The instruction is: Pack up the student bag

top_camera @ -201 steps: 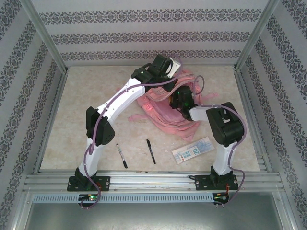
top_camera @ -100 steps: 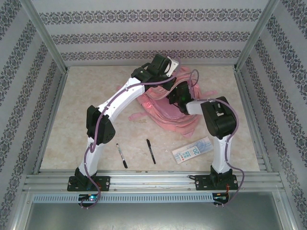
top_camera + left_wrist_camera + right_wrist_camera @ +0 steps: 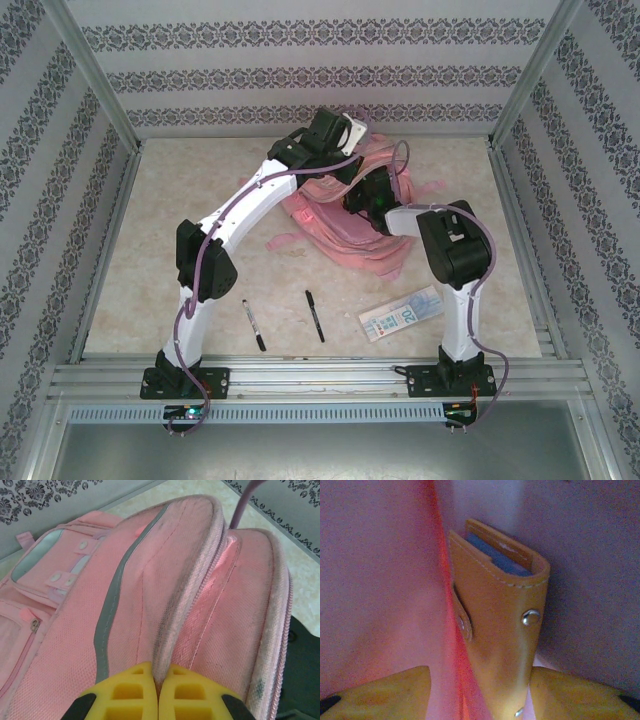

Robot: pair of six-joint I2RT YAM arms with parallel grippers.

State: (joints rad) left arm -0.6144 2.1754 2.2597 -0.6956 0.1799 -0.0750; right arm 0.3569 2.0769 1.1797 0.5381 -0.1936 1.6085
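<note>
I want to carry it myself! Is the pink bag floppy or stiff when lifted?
Probably floppy: the student bag is woven cloth, and it bunches into a fold where the left tool pinches it. It would likely sag, not stand, since it lies crumpled on the table.

Student bag, pink fabric backpack, lying in the upper middle of the overhead frame, grey reflective strip and zipped front pockets, zip mouth parted, a fold of its rim pinched in my left gripper
</note>
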